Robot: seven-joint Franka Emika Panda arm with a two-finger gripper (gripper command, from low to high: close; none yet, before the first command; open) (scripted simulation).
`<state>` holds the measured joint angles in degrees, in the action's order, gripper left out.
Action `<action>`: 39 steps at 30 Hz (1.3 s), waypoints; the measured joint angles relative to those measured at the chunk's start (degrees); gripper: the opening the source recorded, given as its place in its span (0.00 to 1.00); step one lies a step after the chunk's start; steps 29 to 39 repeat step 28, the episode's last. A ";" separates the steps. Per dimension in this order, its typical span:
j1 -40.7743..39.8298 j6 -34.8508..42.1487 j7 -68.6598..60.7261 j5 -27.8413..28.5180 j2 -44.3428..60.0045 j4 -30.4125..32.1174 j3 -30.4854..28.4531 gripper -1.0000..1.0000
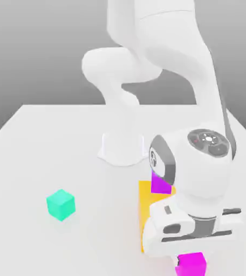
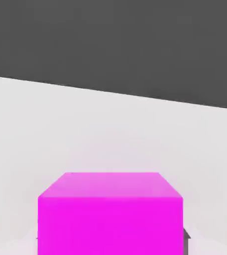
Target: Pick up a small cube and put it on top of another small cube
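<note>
A magenta small cube [image 1: 192,265] lies on the white table at the front edge of the exterior view, directly under my hand. My gripper [image 1: 190,255] is down over it and shut on it, the fingers at its sides. The hand view has the same magenta cube [image 2: 110,214] close up, with a dark fingertip [image 2: 186,238] against one side. A teal small cube [image 1: 60,205] stands alone on the table toward the exterior view's left, well apart from the gripper.
An orange block [image 1: 145,215] with a purple piece [image 1: 161,183] at its far end sits just beside the hand, partly hidden by the wrist. The arm's white base [image 1: 122,146] stands at the table's middle back.
</note>
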<state>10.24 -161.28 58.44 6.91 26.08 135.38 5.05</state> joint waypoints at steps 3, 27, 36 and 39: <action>-0.78 3.95 -0.93 -1.24 -4.95 1.00 1.05 0.00; 2.65 16.22 -30.34 -9.38 -31.34 14.85 9.58 1.00; 2.65 16.22 -30.34 -9.38 -31.34 14.85 9.58 1.00; 2.65 16.22 -30.34 -9.38 -31.34 14.85 9.58 1.00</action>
